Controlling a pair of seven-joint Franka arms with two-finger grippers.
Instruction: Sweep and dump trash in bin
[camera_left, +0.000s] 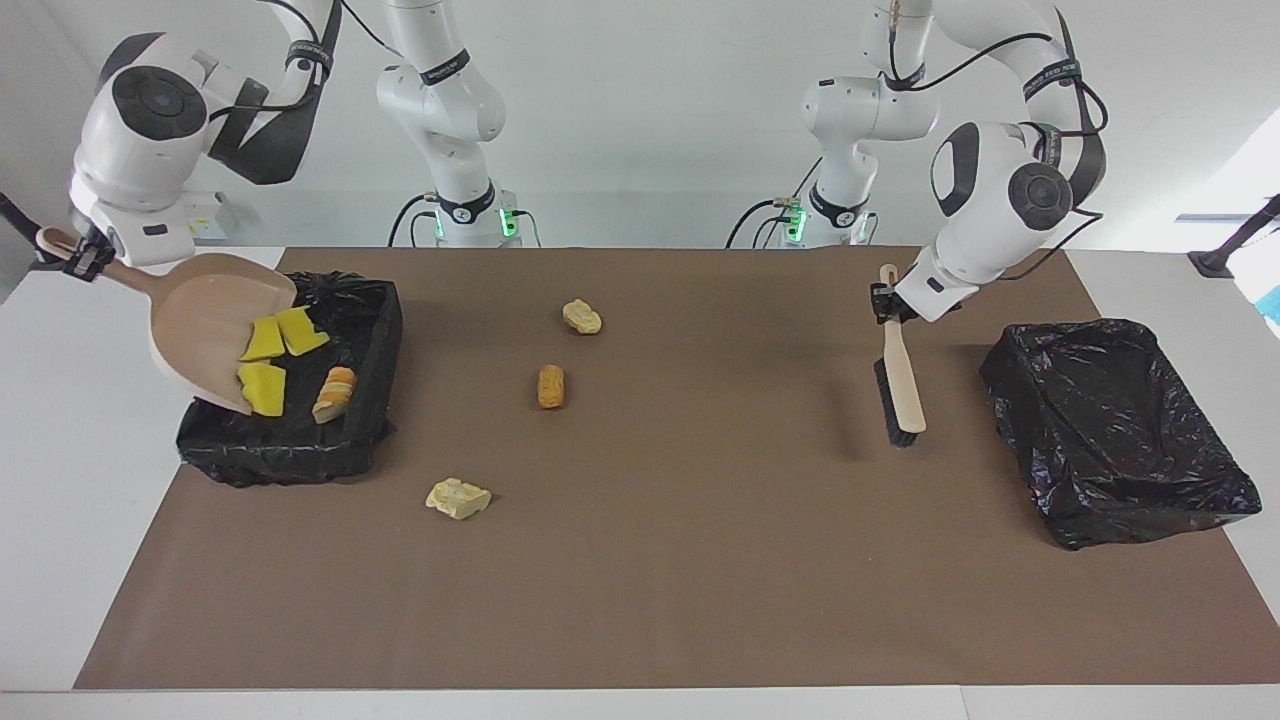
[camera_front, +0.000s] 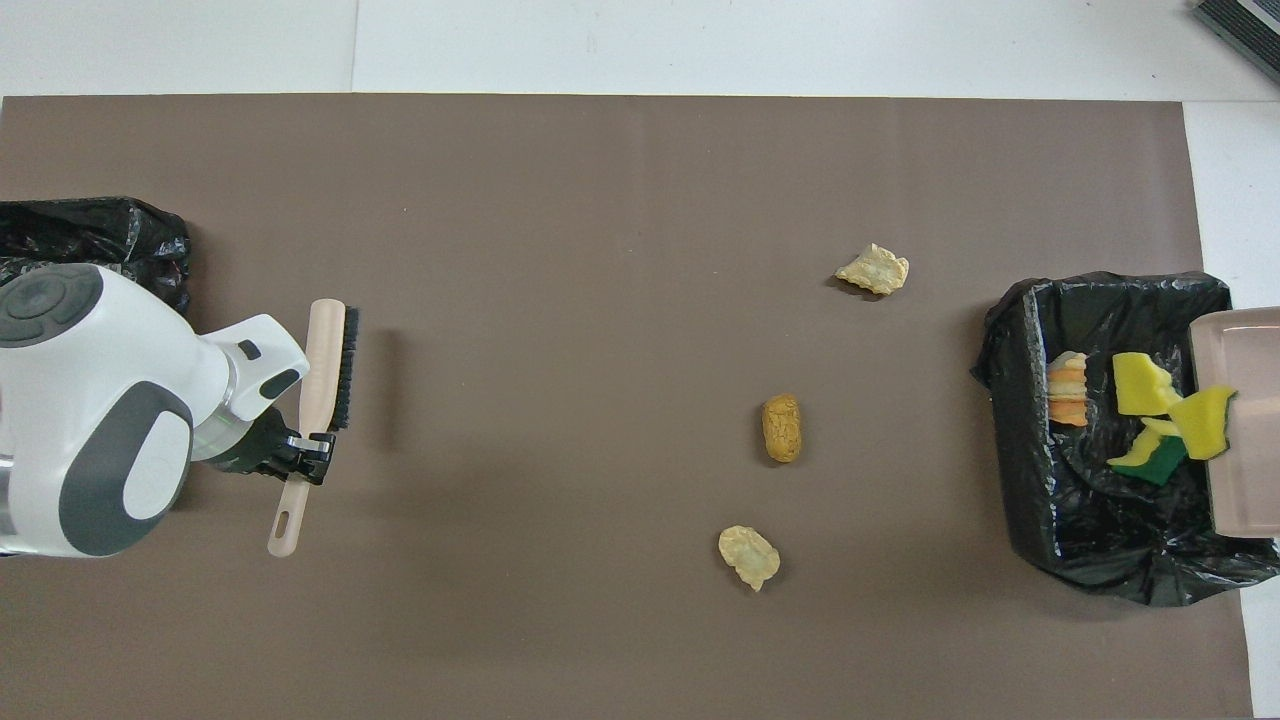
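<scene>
My right gripper (camera_left: 85, 258) is shut on the handle of the beige dustpan (camera_left: 200, 320), which is tilted over the black-lined bin (camera_left: 375, 330) at the right arm's end. Yellow sponge chunks (camera_left: 285, 335) slide off the pan's lip, and an orange-white lump (camera_left: 335, 393) lies in the bin. The overhead view shows the dustpan (camera_front: 1240, 420), the sponges (camera_front: 1145, 385), the lump (camera_front: 1068, 388) and the bin (camera_front: 1010, 420). Three bread-like lumps lie on the mat (camera_left: 582, 317) (camera_left: 551, 386) (camera_left: 458, 498). My left gripper (camera_left: 885, 300) is shut on a brush (camera_left: 900, 385), head down over the mat.
A second black-lined bin (camera_left: 1120, 430) stands at the left arm's end of the table, beside the brush. A brown mat (camera_left: 700, 560) covers most of the white table. In the overhead view the three lumps (camera_front: 782, 428) lie toward the right arm's bin.
</scene>
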